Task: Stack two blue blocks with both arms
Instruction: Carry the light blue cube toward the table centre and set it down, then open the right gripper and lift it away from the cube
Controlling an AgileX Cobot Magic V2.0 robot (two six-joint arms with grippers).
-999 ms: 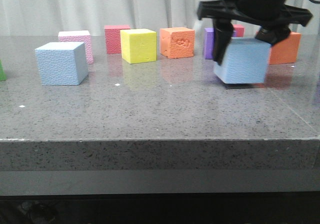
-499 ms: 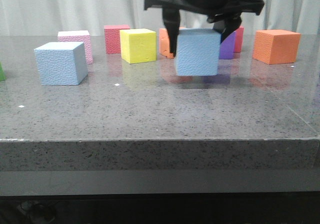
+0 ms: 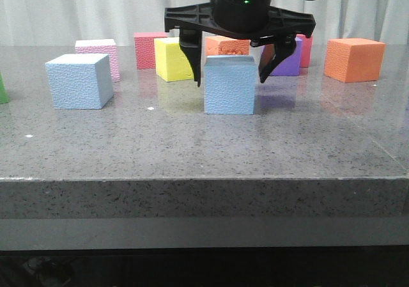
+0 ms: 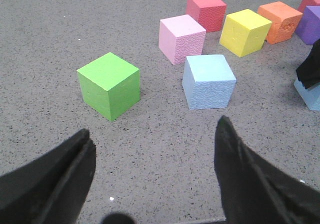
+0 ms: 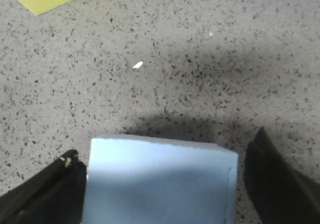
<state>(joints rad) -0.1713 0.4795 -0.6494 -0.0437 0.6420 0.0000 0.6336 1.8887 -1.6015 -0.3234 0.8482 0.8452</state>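
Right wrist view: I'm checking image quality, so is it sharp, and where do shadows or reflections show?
Right wrist view: soft; the blue block looks blurred, a dark shadow beyond it. Front view: crisp; the table faintly mirrors the cubes. Left wrist view: sharp beyond the blurred fingers.

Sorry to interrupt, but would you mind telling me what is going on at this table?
The right hand is over a blue block mid-table, its fingers spread on either side; the block rests on the table. The other blue block sits off to the left, untouched. The left hand is open over the table short of it.
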